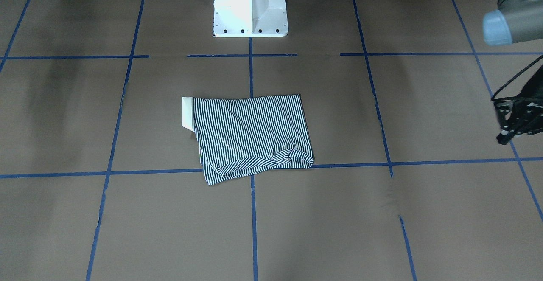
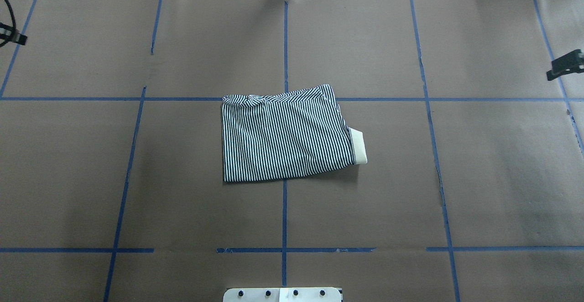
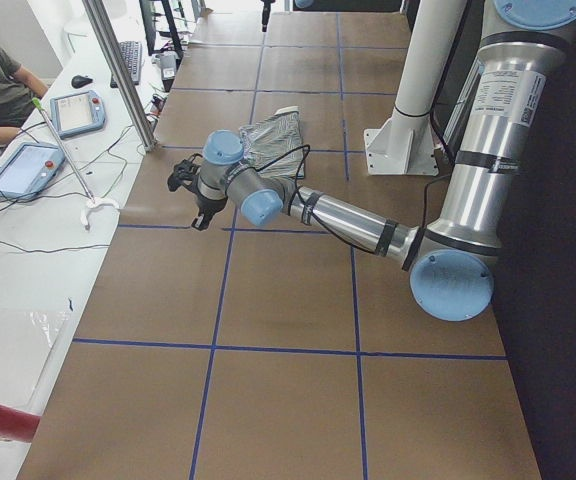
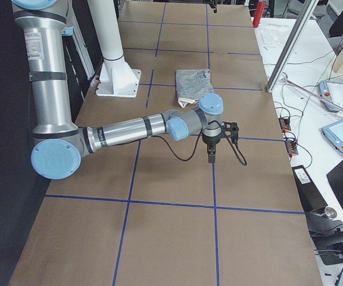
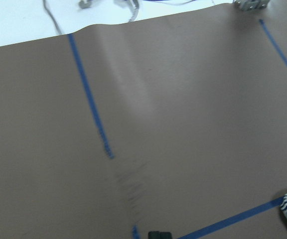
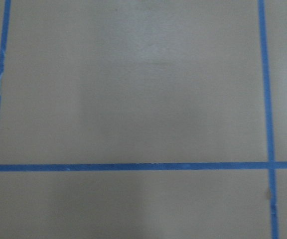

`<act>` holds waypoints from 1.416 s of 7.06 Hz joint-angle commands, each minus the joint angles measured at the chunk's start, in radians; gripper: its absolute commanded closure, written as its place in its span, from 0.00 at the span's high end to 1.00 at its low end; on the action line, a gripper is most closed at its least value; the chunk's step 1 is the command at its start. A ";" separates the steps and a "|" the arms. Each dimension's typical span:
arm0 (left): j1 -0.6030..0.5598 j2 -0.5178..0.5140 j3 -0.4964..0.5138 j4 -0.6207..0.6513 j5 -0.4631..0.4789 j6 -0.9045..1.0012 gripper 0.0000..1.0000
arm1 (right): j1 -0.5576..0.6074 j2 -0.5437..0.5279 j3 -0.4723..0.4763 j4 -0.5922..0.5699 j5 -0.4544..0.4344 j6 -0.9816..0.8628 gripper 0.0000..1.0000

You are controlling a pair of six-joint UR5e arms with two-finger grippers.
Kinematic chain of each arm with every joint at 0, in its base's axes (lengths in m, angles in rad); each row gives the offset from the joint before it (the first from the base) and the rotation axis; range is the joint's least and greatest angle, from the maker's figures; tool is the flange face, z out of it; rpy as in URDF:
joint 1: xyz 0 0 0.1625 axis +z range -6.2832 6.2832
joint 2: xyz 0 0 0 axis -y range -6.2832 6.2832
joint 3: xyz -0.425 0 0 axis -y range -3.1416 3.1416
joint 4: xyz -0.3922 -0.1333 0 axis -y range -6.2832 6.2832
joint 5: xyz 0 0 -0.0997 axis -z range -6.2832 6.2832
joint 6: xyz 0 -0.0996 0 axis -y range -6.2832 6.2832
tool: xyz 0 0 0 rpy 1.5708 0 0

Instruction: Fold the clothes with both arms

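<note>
Robot's edge of the table [image 2: 502,179]: the white pedestal [image 2: 283,294] is cropped by the overhead frame, so only its bolted foot shows.

Mid-table: the polo shirt [image 2: 283,135] lies folded into a rough rectangle, flat on the brown paper [image 6: 133,74] and well clear of all 4 table edges. It straddles the centre blue tape line [image 2: 284,42], and its far edge runs along a cross line. The cream collar [image 2: 358,146] pokes out of the fold on the robot's right. Buttons, chest patch and sleeves can't be made out. 1 far corner is bunched, with the stripes twisted.

Farther out, toward the operators' edge:
- The left gripper [image 3: 198,215] is toward the table's left end. It points down, raised off the paper and well apart from the shirt. The front view crops it at the frame edge. The left wrist view gives only 1 dark sliver at its bottom edge, plus 1 corner of the shirt. The fingers are closed.
- The right gripper [image 4: 211,154] is toward the table's right end. It points down, off the cloth. The overhead view catches just a black fragment at its right edge. The right wrist view is blurred paper and tape only. Finger gap: cannot tell.
</note>
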 commanded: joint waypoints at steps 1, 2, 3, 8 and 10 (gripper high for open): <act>-0.221 0.044 -0.011 0.267 -0.018 0.280 0.00 | 0.187 -0.121 0.024 -0.088 0.050 -0.238 1.00; -0.296 0.046 0.001 0.378 -0.065 0.374 0.18 | 0.206 -0.151 0.073 -0.182 0.064 -0.324 1.00; -0.310 0.058 -0.017 0.414 -0.078 0.404 0.52 | 0.253 -0.159 0.089 -0.276 0.062 -0.475 1.00; -0.300 0.292 0.001 0.395 -0.112 0.349 1.00 | 0.250 -0.159 0.081 -0.378 -0.050 -0.694 1.00; -0.300 0.279 0.021 0.371 -0.116 0.341 1.00 | 0.235 -0.146 0.020 -0.374 0.016 -0.690 1.00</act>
